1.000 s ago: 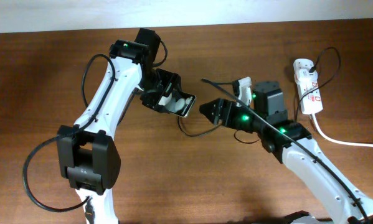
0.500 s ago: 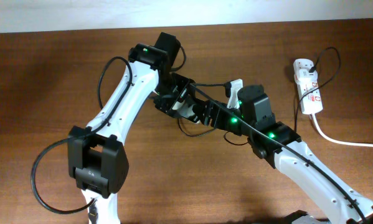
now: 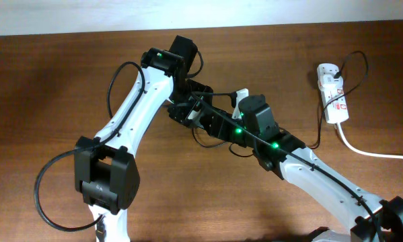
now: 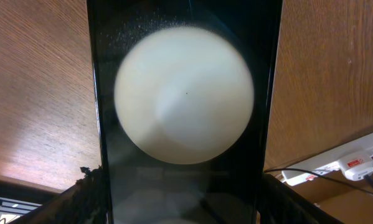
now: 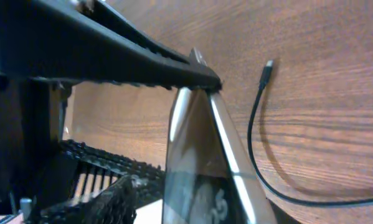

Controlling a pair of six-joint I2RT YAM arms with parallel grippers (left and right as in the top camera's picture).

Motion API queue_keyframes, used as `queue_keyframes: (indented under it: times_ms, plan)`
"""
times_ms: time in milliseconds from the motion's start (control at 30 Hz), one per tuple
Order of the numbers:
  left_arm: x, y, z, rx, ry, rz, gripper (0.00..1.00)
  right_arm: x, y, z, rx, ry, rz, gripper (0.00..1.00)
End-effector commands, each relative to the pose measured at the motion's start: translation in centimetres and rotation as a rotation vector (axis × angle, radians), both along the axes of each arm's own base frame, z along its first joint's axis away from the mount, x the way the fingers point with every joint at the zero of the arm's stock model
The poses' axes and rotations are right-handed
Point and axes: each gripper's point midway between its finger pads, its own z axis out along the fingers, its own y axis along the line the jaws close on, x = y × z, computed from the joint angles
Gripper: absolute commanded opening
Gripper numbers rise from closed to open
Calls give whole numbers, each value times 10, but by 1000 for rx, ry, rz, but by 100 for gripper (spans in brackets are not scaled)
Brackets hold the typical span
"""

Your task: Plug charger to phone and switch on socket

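Observation:
The phone (image 4: 180,124) is a black glossy slab that fills the left wrist view. My left gripper (image 4: 180,208) is shut on it, with a dark finger on each long edge, and holds it above the table. In the overhead view my left gripper (image 3: 189,109) and right gripper (image 3: 212,122) meet at table centre and hide most of the phone. In the right wrist view the phone (image 5: 205,155) stands edge-on between my right gripper's open jaws (image 5: 198,202). The charger tip (image 5: 268,64) lies loose on the wood, its cable (image 3: 211,144) curling below the grippers. The socket (image 3: 332,94) lies at the far right.
A thick white cord (image 3: 369,151) runs from the socket off the right edge. The socket also shows in the left wrist view (image 4: 360,158). A thin black wire loops above the socket (image 3: 352,60). The table is bare brown wood (image 3: 40,101).
My left gripper carried the phone to the right. My right arm swung left until its jaws reached the phone. The two grippers now meet at the phone.

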Motion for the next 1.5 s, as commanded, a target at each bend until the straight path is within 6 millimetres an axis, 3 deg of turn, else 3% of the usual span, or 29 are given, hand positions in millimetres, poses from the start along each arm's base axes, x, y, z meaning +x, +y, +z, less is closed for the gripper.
queue_keyframes:
  times_ms: [0, 133, 367, 667, 1000, 1133, 1267, 1333, 1467]
  plan:
    - [2, -4, 29, -35, -64, 7, 0, 9, 3, 9, 2, -45, -18, 47]
    - [2, -4, 29, -35, -63, 6, 0, 11, 1, 9, -5, -51, -31, 36]
    - [2, -4, 29, -35, -63, 6, 0, 11, 3, -1, -5, -19, -32, 32]
    - [2, -4, 29, -36, -64, 6, 0, 13, 9, 10, 36, -55, -7, 4]
    - [2, -4, 29, -35, -64, 7, 3, 16, 7, 12, 61, -34, -27, 4]
    - [7, 5, 26, 11, -164, -161, 26, 21, -16, 10, 96, 14, -18, 4]
    - [13, 13, 26, 10, -225, -276, 25, 24, -52, 18, 109, 31, -32, 4]
    - [16, 16, 27, -10, -270, -369, 30, 23, -71, 29, 89, 0, -52, 4]
    - [24, 10, 34, -78, -388, -544, 40, 13, -113, 72, 84, -93, -138, 4]
